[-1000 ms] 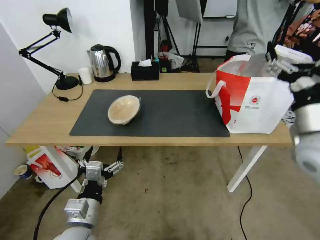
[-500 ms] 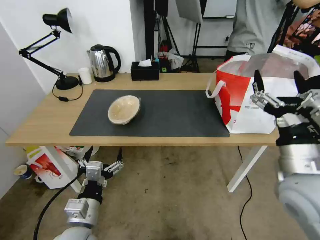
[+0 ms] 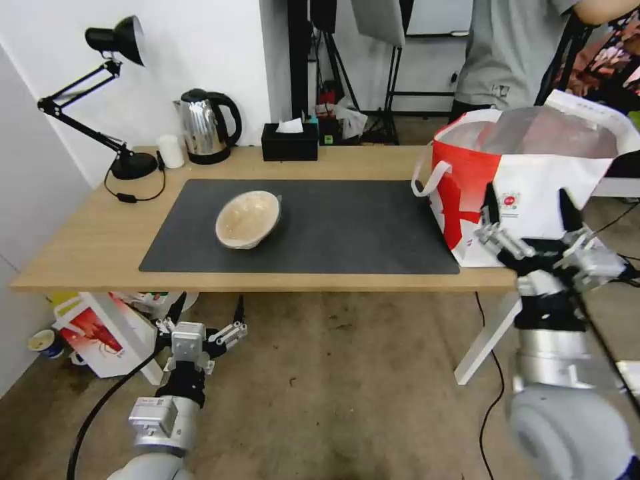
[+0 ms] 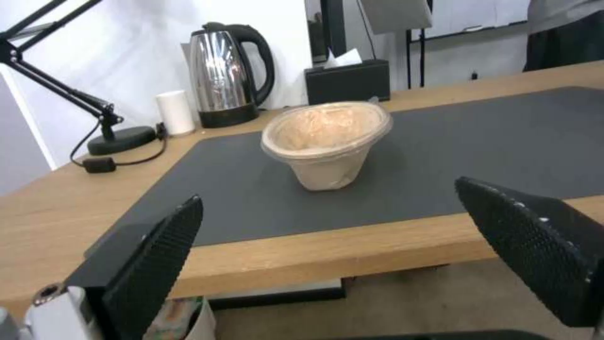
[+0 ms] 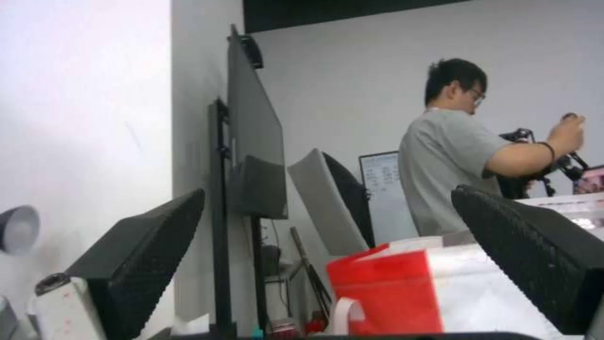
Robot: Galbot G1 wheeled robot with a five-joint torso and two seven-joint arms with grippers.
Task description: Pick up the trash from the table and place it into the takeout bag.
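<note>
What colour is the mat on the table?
Dark grey mat, plain; clearest in the head view.

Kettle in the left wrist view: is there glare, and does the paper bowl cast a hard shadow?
Left wrist view: bright glare streaks on the steel kettle; the beige paper bowl casts a soft, faint shadow on the dark grey mat. Head view: the takeout bag shines on its foil lining.

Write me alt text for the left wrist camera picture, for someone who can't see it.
A beige paper bowl stands upright on a dark grey mat on a light-wood table, seen between the open left claw's two black fingers. Behind it stand a steel kettle, a small white cup, a black tissue box and a desk lamp's base.
</note>
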